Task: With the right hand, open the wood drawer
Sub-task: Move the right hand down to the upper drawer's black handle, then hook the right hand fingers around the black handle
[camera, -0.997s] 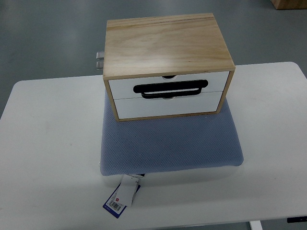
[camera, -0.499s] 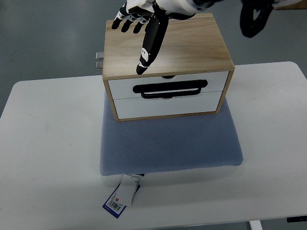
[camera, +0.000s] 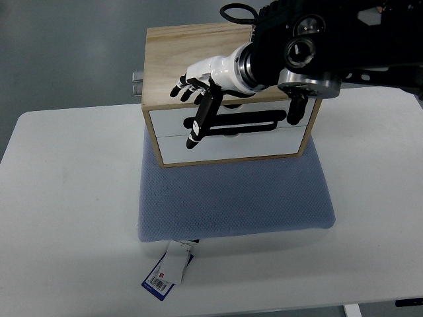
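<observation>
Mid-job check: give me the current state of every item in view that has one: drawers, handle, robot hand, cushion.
Wooden two-drawer box: upright on the cushion.
Upper white drawer: closed.
Lower white drawer: closed.
Black loop handle: not gripped.
Right robot hand: open, fingers extended over the box's front, one finger pointing down across the handle.
Blue-grey fabric cushion: flat on the white table.

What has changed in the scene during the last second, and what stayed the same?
The right hand came into view from above the wood drawer box and moved down toward its front. It now hovers over the black handle with fingers spread, holding nothing. Both drawers remain closed; the box, the blue cushion and the tag have not moved.
</observation>
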Robot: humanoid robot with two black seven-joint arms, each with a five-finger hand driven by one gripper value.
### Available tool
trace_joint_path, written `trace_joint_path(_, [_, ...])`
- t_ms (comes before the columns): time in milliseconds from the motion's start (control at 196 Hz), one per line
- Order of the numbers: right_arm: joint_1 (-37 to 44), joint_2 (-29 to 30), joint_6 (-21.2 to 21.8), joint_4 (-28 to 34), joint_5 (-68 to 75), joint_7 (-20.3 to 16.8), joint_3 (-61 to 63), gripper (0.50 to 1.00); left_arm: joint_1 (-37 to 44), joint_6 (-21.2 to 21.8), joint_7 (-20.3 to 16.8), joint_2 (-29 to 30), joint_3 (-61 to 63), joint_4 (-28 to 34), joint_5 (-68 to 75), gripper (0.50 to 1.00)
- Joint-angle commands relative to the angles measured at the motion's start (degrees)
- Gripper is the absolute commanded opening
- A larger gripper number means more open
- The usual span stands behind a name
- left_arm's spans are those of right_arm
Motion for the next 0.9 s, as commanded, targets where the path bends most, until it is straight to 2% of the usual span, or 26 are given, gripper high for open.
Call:
trace_joint_path(0, [-1.2,0.1,0.3,-0.2,-0.8,0.0,-0.1,0.94,0.0,0.0,0.0,0.0,0.0,0.0,0.0,1.0])
trace_joint_path(453, [-7.3,-0.7,4.8,-3.0,-9.0,0.0,-2.5,0.94,0.0,0.0,0.0,0.0,0.0,0.0,-0.1,1.0])
trace_joint_path(606, [-9.0,-1.6,8.2,-3.9,-13.5,0.0,-4.3,0.938,0.0,0.0,0.0,0.0,0.0,0.3,-0.1,1.0])
trace_joint_path(804, [-10.3,-2.3,9.9,-4.3,-17.8,0.0,-5.2,0.938,0.0,0.0,0.0,0.0,0.0,0.3,-0.1,1.0])
trace_joint_path(896, [-10.5,-3.7,12.9,-4.3,-17.5,0.0,-5.0,0.938,0.0,0.0,0.0,0.0,0.0,0.3,-0.1,1.0])
